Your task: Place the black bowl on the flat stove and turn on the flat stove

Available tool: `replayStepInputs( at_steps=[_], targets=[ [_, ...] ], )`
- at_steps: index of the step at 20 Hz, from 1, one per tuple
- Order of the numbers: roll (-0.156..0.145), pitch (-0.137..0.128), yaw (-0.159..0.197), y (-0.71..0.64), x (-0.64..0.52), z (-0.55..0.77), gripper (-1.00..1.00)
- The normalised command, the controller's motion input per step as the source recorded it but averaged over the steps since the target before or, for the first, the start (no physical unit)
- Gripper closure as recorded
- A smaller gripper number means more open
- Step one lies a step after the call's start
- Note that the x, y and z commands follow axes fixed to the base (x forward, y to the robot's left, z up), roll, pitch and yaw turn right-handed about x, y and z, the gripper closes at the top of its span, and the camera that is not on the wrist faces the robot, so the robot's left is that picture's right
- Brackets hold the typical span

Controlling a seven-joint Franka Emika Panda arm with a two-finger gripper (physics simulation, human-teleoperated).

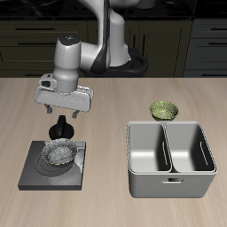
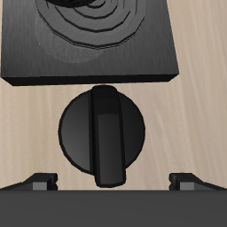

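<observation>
The black bowl (image 1: pixel 59 152), speckled grey inside, sits upright on the flat stove (image 1: pixel 35 173), a dark square plate near the table's front edge. The stove's black round knob (image 1: pixel 62 130) is at the plate's back edge. My gripper (image 1: pixel 61 114) hangs just above the knob, open and empty. In the wrist view the knob (image 2: pixel 102 133) with its raised bar lies between my spread fingertips (image 2: pixel 40 183), which do not touch it; my gripper (image 2: pixel 113 183) is centred on it. The stove plate (image 2: pixel 35 53) with its ring marks lies beyond the knob. The bowl is not clear in that view.
A grey two-compartment metal bin (image 1: pixel 168 182) stands beside the stove near the table's front edge. A small olive-green bowl (image 1: pixel 164 109) sits behind the bin. Bare wooden table (image 1: pixel 106 106) lies between the stove and the bin.
</observation>
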Motion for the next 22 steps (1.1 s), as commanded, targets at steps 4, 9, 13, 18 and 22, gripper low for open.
replayStepInputs(
  at_steps=[4,9,13,18,22],
  targets=[
    [0.003,0.015,-0.025,0.08,0.0,-0.16,-1.0],
    [-0.002,0.017,-0.039,0.05,0.02,-0.19,-1.0],
    [-0.007,0.023,-0.027,0.02,-0.03,-0.22,-1.0],
    [-0.01,0.038,-0.015,0.02,-0.01,-0.28,-1.0],
    [0.013,0.024,-0.029,0.0,-0.1,-0.24,-1.0]
  ],
)
